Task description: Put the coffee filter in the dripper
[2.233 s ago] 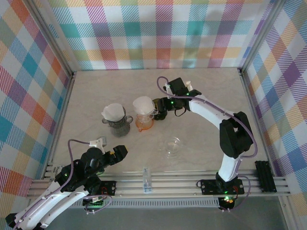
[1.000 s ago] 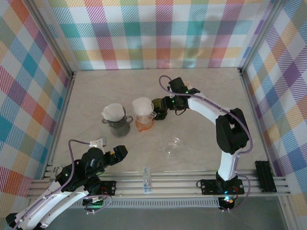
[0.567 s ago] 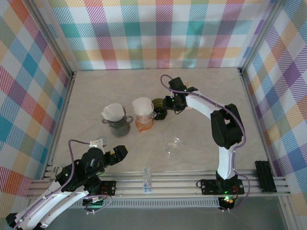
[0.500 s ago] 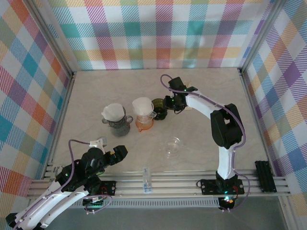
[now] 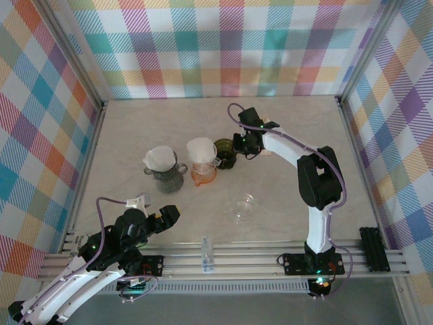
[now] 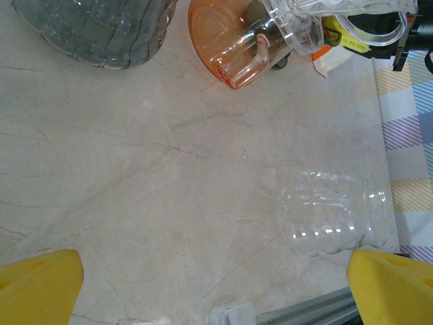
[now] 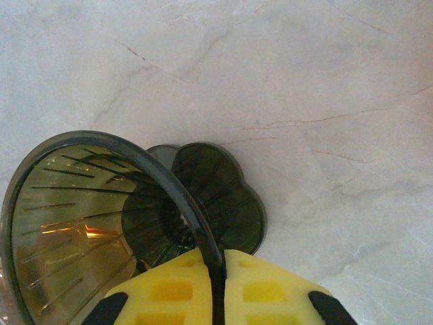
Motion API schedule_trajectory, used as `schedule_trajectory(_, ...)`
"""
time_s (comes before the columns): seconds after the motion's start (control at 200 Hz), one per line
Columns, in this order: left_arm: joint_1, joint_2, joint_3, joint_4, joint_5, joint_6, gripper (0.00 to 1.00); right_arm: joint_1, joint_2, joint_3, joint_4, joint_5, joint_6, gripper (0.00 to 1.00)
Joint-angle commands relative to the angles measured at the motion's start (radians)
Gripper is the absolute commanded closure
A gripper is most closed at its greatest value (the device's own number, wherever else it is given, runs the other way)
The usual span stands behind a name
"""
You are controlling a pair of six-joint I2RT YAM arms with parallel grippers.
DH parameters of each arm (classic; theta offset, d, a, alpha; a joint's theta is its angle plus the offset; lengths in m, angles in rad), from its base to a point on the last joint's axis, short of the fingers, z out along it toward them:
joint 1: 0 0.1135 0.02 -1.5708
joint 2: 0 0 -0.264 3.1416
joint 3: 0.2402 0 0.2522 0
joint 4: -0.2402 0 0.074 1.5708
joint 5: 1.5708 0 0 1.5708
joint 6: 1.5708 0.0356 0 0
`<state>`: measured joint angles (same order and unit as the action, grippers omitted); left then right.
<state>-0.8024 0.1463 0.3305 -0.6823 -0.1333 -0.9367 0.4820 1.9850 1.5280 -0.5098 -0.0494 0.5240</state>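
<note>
My right tool (image 7: 215, 272) is clamped on the dark dripper (image 7: 88, 203) rim, the nearest paper filter (image 5: 201, 149) sits just to its left, and my left tool (image 5: 169, 215) hangs wide open well apart.

Dripper (image 5: 224, 153) just R of jug (image 5: 202, 177) w/ filter (image 5: 201, 148), 2nd jug (image 5: 166, 179) further L, clear glass (image 5: 244, 207) nearer.

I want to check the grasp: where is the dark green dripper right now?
In the top view the dark green dripper is mid-table, just right of the orange carafe, its rim pinched by the right gripper.
</note>
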Motion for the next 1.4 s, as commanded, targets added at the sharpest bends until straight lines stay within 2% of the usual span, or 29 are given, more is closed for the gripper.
schedule_trajectory(0.0, 0.001, -0.008, -0.010, -0.014, -0.014, -0.013, 0.00, -0.021, -0.043, -0.013, -0.016, 0.047, -0.002, 0.97)
schedule_trajectory(0.05, 0.001, -0.008, -0.008, -0.015, -0.015, -0.013, 0.00, -0.030, -0.058, -0.025, -0.020, 0.057, -0.004, 1.00)
schedule_trajectory(0.35, 0.002, -0.006, -0.005, -0.007, -0.010, -0.008, 0.00, -0.095, -0.242, -0.181, -0.022, 0.091, -0.028, 1.00)
schedule_trajectory(0.595, 0.001, 0.024, 0.013, 0.000, -0.009, 0.004, 0.00, -0.102, -0.479, -0.345, -0.060, 0.070, -0.054, 1.00)
schedule_trajectory(0.905, 0.002, 0.052, 0.027, 0.022, -0.012, 0.021, 0.00, -0.095, -0.799, -0.441, -0.256, -0.075, -0.052, 1.00)
schedule_trajectory(1.12, 0.001, 0.082, 0.024, 0.041, -0.013, 0.025, 0.00, -0.031, -0.856, -0.438, -0.409, -0.217, -0.042, 1.00)
schedule_trajectory(1.395, 0.000, 0.098, 0.032, 0.042, -0.016, 0.027, 0.00, 0.066, -0.850, -0.439, -0.457, -0.202, -0.035, 1.00)
